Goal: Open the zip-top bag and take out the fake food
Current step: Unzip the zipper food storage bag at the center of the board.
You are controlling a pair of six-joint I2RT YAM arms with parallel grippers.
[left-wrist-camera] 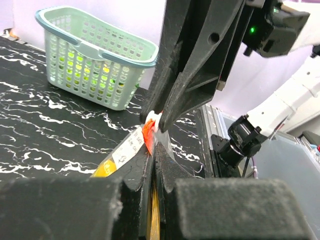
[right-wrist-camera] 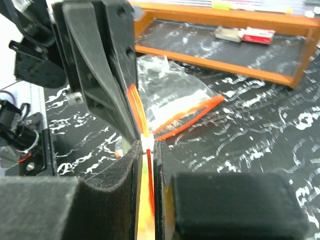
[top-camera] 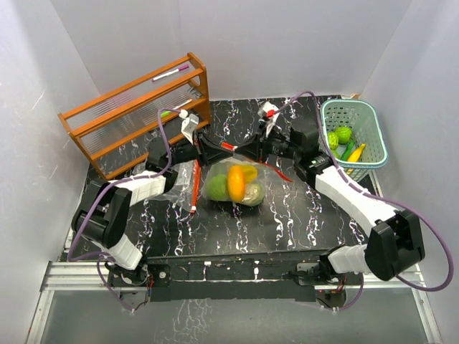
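over the black marbled table (top-camera: 287, 215) the zip-top bag (top-camera: 252, 192) hangs at centre with the fake food (top-camera: 235, 183) inside, its orange zip edge (right-wrist-camera: 137, 107) pinched from opposite sides by the tightly closed left gripper (left-wrist-camera: 153, 150) and right gripper (right-wrist-camera: 149, 147).

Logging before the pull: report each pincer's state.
Left pincer: closed on the bag's orange zip strip.
Right pincer: closed on that same strip.
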